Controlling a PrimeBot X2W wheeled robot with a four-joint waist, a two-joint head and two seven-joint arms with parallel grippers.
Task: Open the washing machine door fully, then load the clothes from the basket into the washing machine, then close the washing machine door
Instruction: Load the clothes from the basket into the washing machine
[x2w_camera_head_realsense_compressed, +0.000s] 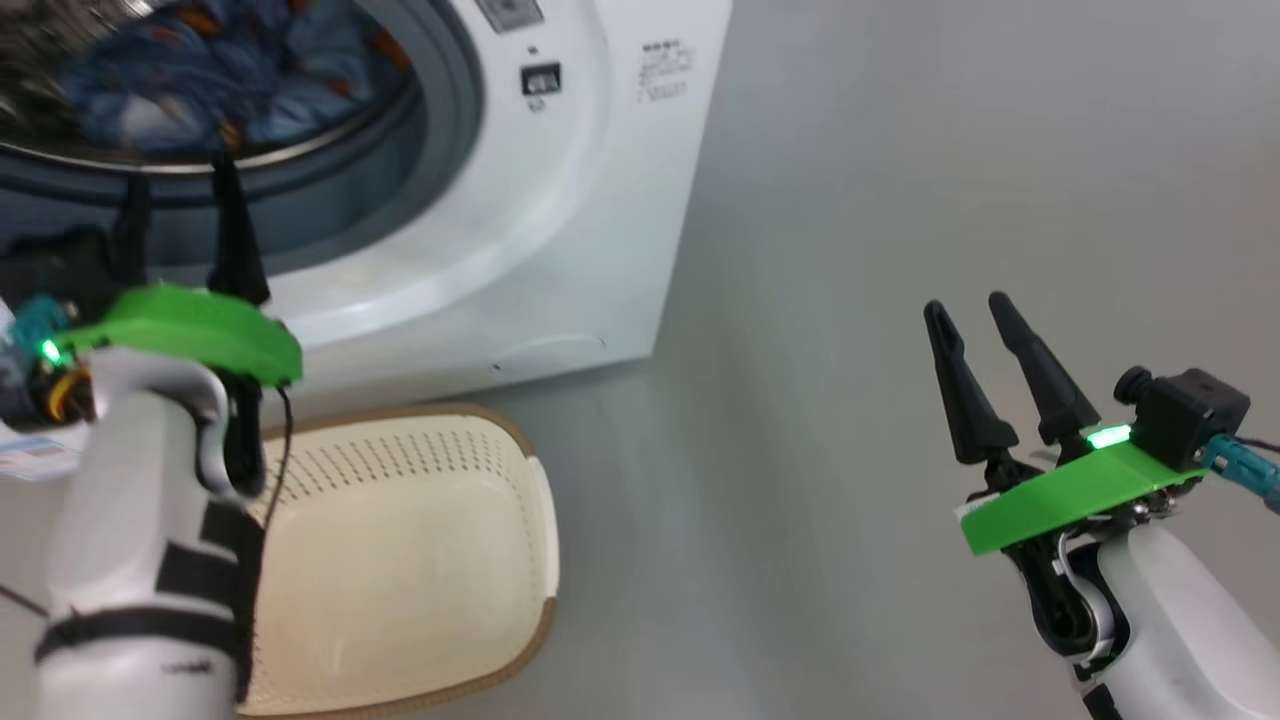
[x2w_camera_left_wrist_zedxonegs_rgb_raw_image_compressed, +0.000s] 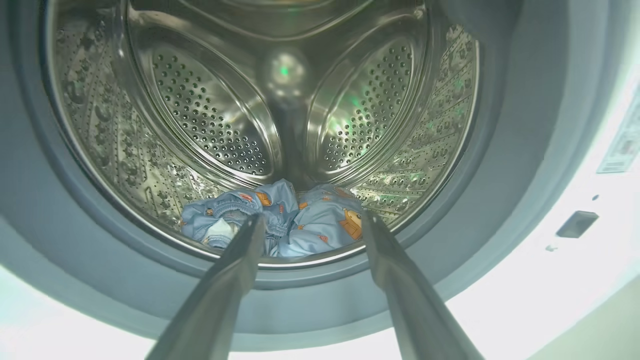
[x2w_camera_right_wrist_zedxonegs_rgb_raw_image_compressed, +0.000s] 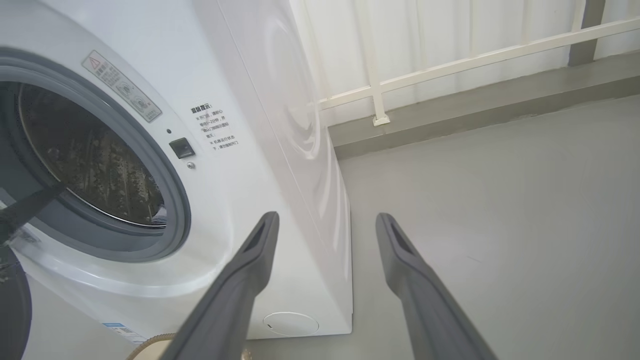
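Left gripper (x2w_camera_head_realsense_compressed: 178, 185): two long dark fingers spread apart, holding nothing; tips at the drum mouth.
Clothes: crumpled light blue fabric garments (x2w_camera_left_wrist_zedxonegs_rgb_raw_image_compressed: 330, 227) with small orange-brown figures, lying at 6 o'clock on the drum floor, just beyond the left fingertips; no contact seen.
Drum: shiny perforated steel drum (x2w_camera_left_wrist_zedxonegs_rgb_raw_image_compressed: 210, 115) with curved ribs.
Gasket: smooth grey rubber ring (x2w_camera_left_wrist_zedxonegs_rgb_raw_image_compressed: 100, 260) around the drum.
Washing machine: big white boxy front-loader (x2w_camera_head_realsense_compressed: 560, 250), glossy.
Basket: cream-white perforated plastic basket (x2w_camera_head_realsense_compressed: 420, 470) with a brown woven-look rim, on the floor before the machine, beside the left forearm.
Right gripper (x2w_camera_head_realsense_compressed: 968, 308): fingers parted, holding nothing, at 3 o'clock, well apart from the machine.
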